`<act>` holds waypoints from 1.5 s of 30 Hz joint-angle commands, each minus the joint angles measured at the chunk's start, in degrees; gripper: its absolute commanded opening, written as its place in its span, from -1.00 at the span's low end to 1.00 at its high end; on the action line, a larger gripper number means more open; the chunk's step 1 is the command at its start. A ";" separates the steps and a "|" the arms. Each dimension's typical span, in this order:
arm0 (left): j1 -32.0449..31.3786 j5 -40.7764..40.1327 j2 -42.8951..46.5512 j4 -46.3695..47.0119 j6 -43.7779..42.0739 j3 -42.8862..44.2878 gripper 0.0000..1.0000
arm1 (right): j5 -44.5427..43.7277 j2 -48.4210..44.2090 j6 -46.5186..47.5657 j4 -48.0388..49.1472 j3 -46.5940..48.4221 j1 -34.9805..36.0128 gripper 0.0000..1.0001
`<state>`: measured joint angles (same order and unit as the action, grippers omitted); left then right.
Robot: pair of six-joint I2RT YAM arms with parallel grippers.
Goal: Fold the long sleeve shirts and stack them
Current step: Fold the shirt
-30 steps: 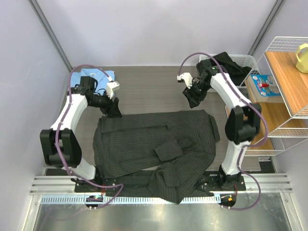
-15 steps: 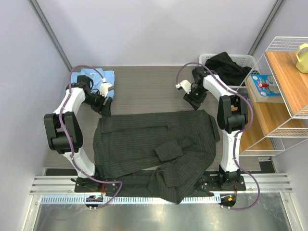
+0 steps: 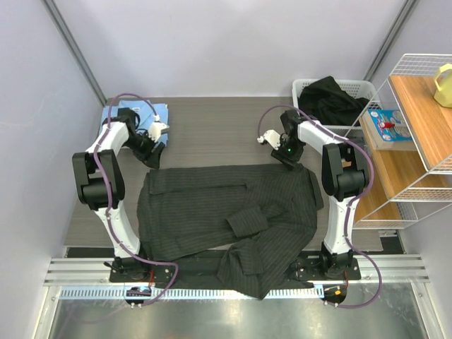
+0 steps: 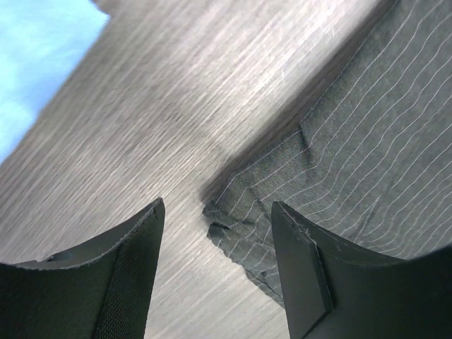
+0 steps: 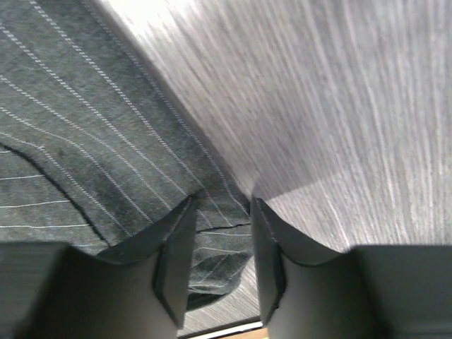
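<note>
A black-charcoal pinstriped long sleeve shirt [image 3: 226, 212] lies spread over the table, one sleeve folded across its front. A light blue shirt [image 3: 157, 111] sits folded at the far left corner, partly under the left arm; it shows as a blue patch [image 4: 35, 56] in the left wrist view. My left gripper [image 3: 153, 161] hangs open just above the dark shirt's far left corner [image 4: 240, 233], which lies between its fingers [image 4: 106, 275]. My right gripper [image 3: 294, 161] stands at the far right corner, its narrow-set jaws astride the cloth edge [image 5: 219, 244] with a gap still showing.
A white basket [image 3: 353, 86] holding a dark garment stands at the back right. A wire shelf unit [image 3: 424, 134] with a yellow object and a blue box flanks the table's right side. Bare wood-grain tabletop [image 3: 212, 131] runs behind the shirt.
Both grippers came down toward the dark shirt's far corners. The left arm swung further left and back. The right gripper dropped from mid-air to the right corner, its jaws narrowing.
</note>
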<state>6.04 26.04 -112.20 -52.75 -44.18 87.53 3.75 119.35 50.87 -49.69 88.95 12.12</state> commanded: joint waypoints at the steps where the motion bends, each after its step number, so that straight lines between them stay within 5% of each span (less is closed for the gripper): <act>1: -1.29 -0.90 -1.88 -1.49 -5.91 -0.42 0.22 | -1.11 -0.87 0.37 2.58 -2.20 0.27 -0.21; 7: -1.82 -3.71 -2.59 -0.25 -7.84 -4.29 -0.21 | -2.51 -2.45 0.63 4.69 -5.26 0.71 -0.59; 12: -1.47 -9.08 1.01 3.61 -8.90 -6.22 -0.96 | -7.34 -4.56 -2.43 10.39 -7.82 0.89 -0.97; 17: -1.03 -11.54 1.99 8.88 -4.08 -3.33 -1.00 | -13.23 -6.76 -8.24 22.43 -9.67 0.54 -0.98; 23: -1.03 -14.52 -1.08 11.44 -0.11 0.71 -1.00 | -17.03 -4.66 -10.00 24.92 -6.43 0.45 -0.98; 25: -0.95 -14.70 -1.96 11.62 0.76 1.24 -0.82 | -15.02 -2.99 -10.70 20.80 -1.79 0.54 -0.56; 26: -0.95 -13.75 -1.88 10.84 0.85 1.59 -0.53 | -13.87 -2.81 -11.40 16.43 -0.54 0.36 -0.23; 28: -0.86 -9.89 0.82 9.60 1.20 2.04 -0.26 | -11.93 -4.55 -11.76 14.46 0.87 0.10 0.31; 29: -0.77 -5.26 2.41 9.42 1.38 1.43 -0.10 | -8.62 -7.52 -11.59 11.58 1.40 -0.16 0.37; 34: -0.86 10.23 18.99 9.60 4.45 -5.85 0.37 | 6.77 -18.87 -10.09 -2.47 2.90 -0.26 0.48; 35: -0.86 12.52 21.39 10.73 6.63 -7.18 0.64 | 13.15 -20.72 -9.57 -4.69 2.72 0.01 0.48; 37: -0.77 16.75 26.66 13.01 10.33 -11.12 0.68 | 17.76 -26.78 -11.40 -8.03 -0.07 1.84 0.48; 38: -0.86 17.37 31.30 14.68 14.78 -12.45 0.91 | 19.70 -28.80 -12.63 -9.10 -1.39 2.99 0.47; 45: -0.77 18.96 50.30 31.82 36.85 -24.50 1.00 | 27.10 -42.52 -25.28 -3.15 -22.65 14.85 0.41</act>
<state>5.23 41.12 -67.88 -31.75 -23.81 68.73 24.58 78.83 33.80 -52.66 76.97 22.28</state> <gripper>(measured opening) 0.996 0.710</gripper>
